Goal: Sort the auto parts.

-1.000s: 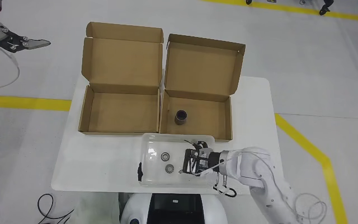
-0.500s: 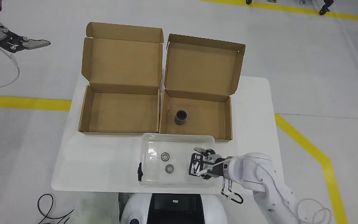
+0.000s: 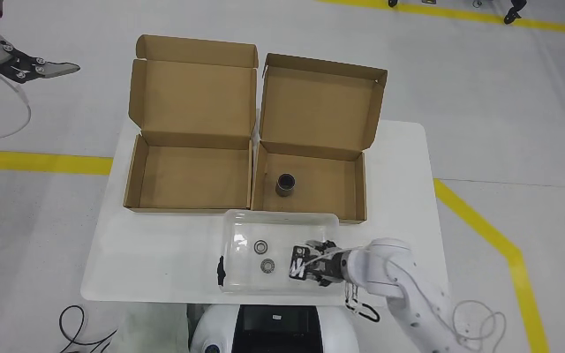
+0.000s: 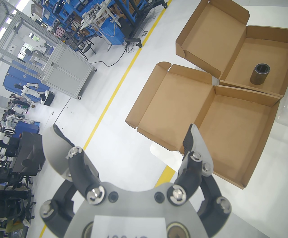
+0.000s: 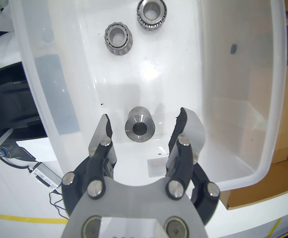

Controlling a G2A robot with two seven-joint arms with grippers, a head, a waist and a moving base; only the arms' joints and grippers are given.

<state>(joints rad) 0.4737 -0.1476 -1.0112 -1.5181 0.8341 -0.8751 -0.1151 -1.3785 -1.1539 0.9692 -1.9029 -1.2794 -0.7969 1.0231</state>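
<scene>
My right gripper (image 5: 144,126) is open, low inside the clear plastic bin (image 5: 275,94). A short steel bushing (image 5: 140,125) lies on the bin floor between its fingertips, untouched, with its bore facing the wrist camera. Two tapered roller bearings (image 5: 118,38) (image 5: 151,11) rest farther along the bin. In the top view the right gripper (image 3: 298,263) sits just right of those bearings (image 3: 267,265) (image 3: 261,246). A dark cylindrical sleeve (image 3: 286,184) stands in the right cardboard box (image 3: 353,190). My left gripper (image 4: 123,139) is open and holds nothing, high off the table's far left (image 3: 53,67).
The left cardboard box (image 3: 190,176) has nothing in it, and both boxes have their lids folded back. The bin (image 3: 231,221) stands just in front of the boxes near the white table's (image 3: 397,176) front edge. A cable hangs below the right wrist.
My right gripper drew back to the right, then came left again along the bin's near side, ending around the steel bushing. The left arm has not moved.
</scene>
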